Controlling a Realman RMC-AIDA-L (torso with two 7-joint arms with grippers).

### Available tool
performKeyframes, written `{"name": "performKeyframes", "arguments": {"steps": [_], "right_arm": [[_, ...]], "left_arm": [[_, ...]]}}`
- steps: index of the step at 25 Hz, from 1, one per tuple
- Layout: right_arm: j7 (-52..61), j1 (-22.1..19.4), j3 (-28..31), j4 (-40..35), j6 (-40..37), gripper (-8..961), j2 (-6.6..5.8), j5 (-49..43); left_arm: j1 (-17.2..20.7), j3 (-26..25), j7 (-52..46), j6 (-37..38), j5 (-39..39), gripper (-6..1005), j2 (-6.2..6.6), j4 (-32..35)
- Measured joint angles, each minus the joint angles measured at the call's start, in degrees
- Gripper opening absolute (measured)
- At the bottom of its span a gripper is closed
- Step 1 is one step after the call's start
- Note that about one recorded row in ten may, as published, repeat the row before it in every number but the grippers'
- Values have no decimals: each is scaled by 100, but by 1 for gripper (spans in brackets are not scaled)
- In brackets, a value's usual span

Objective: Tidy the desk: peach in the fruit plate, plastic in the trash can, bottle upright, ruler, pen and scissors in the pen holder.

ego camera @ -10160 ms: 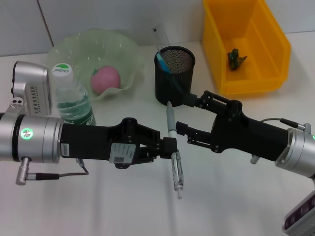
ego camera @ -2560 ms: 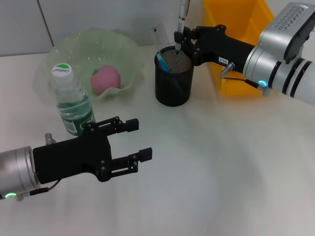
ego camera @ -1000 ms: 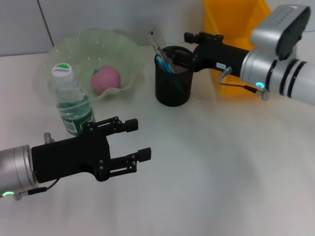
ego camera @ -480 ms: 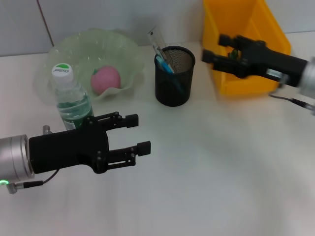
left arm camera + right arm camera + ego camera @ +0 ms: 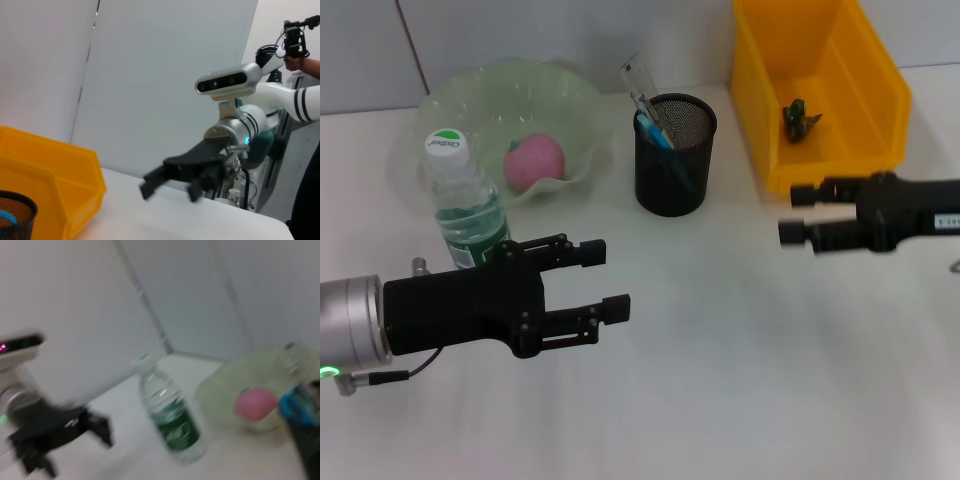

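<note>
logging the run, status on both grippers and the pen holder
Left gripper open, empty, well above the desk by the upright bottle. Right gripper open, empty, beside the yellow bin. Pen holder loaded; peach in fruit plate. Nothing in the way.

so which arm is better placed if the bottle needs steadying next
Left. The left hand is open right beside the upright bottle, while the right hand is open far across the table, in front of the yellow bin.

The right gripper, jaws apart, hovers beside the yellow bin.
</note>
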Motion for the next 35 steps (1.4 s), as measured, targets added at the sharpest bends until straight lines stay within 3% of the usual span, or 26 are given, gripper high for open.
{"name": "performKeyframes", "arguments": {"steps": [4,11,27,35], "right_arm": [[26,169,4,16,-431,815,-96,-595],[28,180,-13,-23,-638,815,-101,-870],[15,279,-11,-65,-678,815,-51,-1041],[-1,300,-14,-64,-674,815,10,-1047]], "left_arm": [[-148,14,-219,1,240,733,6,-66],[-336,14,-413,13,700,734,8,-93],[-403,-29,-368,-78,742,735,14,-53],[-336,-2,-498,67,749,735,194,-33]]}}
